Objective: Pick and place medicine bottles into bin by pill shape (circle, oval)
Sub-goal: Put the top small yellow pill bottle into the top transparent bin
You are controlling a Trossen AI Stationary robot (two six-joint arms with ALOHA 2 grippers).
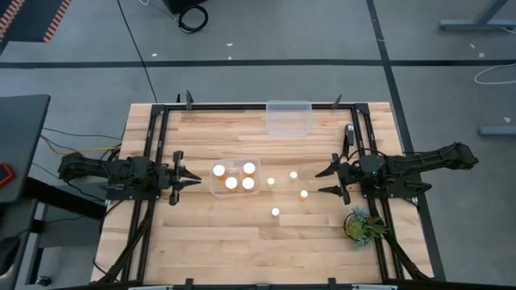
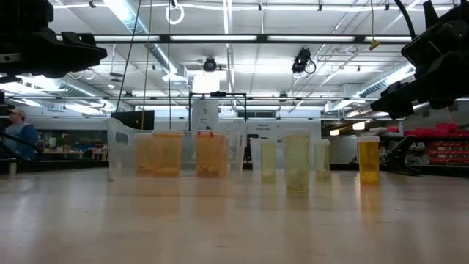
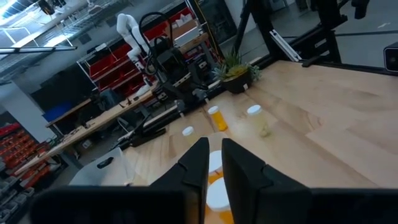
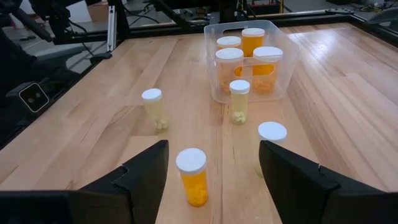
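**Operator:** Where do the medicine bottles sit right now?

**Observer:** Take the clear bin [image 1: 235,179] at mid-table as your landmark. You have four larger bottles [image 1: 231,183] standing inside it, white caps up, orange bodies. Four smaller bottles are outside it, all on the side toward your right arm: one [image 1: 271,182] just beside the bin wall, one [image 1: 293,175] a little farther out, one [image 1: 304,193] nearer the right gripper, and one [image 1: 276,212] off toward the table's front edge. In the right wrist view, the closest small bottle [image 4: 192,177] is deep orange, while the others look pale.

**Operator:** And the grippers?

**Observer:** Your left gripper [image 1: 190,179] hovers just beside the bin on its far side from the loose bottles, fingers [image 3: 198,163] drawn close with only a narrow gap, holding nothing. Your right gripper [image 1: 322,181] is beyond the loose bottles, fingers spread wide, empty.

**Operator:** Anything else on the table?

**Observer:** A second clear bin [image 1: 289,117] sits at the back edge, well apart from the first, and a small green plant [image 1: 359,225] is by your right arm.
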